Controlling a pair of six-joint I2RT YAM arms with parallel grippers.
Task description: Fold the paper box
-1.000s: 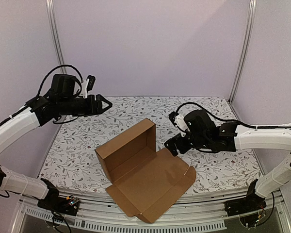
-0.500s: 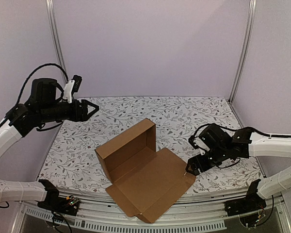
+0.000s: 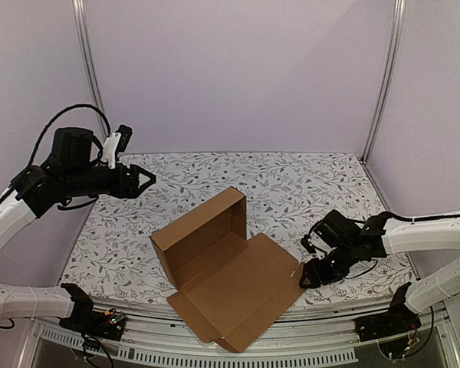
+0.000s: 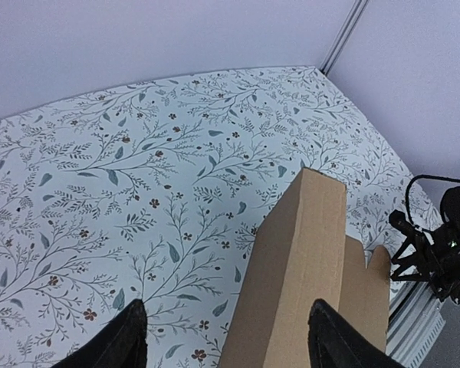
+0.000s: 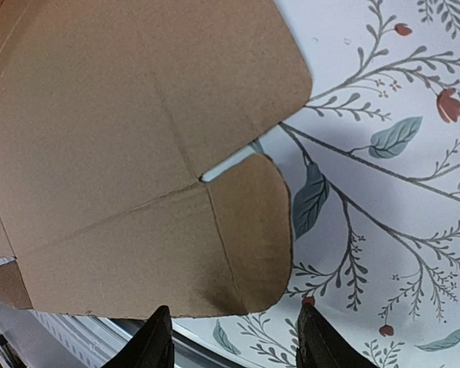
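The paper box (image 3: 215,261) is plain brown cardboard lying in the middle of the table, its tray walls standing and its lid panel flat toward the near edge. My left gripper (image 3: 146,181) is open and empty, held high above the far left of the table; its wrist view shows the box's wall (image 4: 299,268) below, between the fingers. My right gripper (image 3: 303,277) is open and empty, low by the rounded corner tab (image 5: 249,230) of the lid panel at its right end. The fingertips (image 5: 157,341) straddle that tab's edge without touching it.
The floral table cover (image 3: 314,184) spreads around the box. The table's metal front rail (image 3: 291,349) runs just beyond the lid panel's near edge. Frame posts (image 3: 383,77) stand at the back corners.
My right gripper has moved down and toward the near edge, from beside the box wall to the lid's right corner tab. My left arm has drawn back to the left and slightly toward the near edge.
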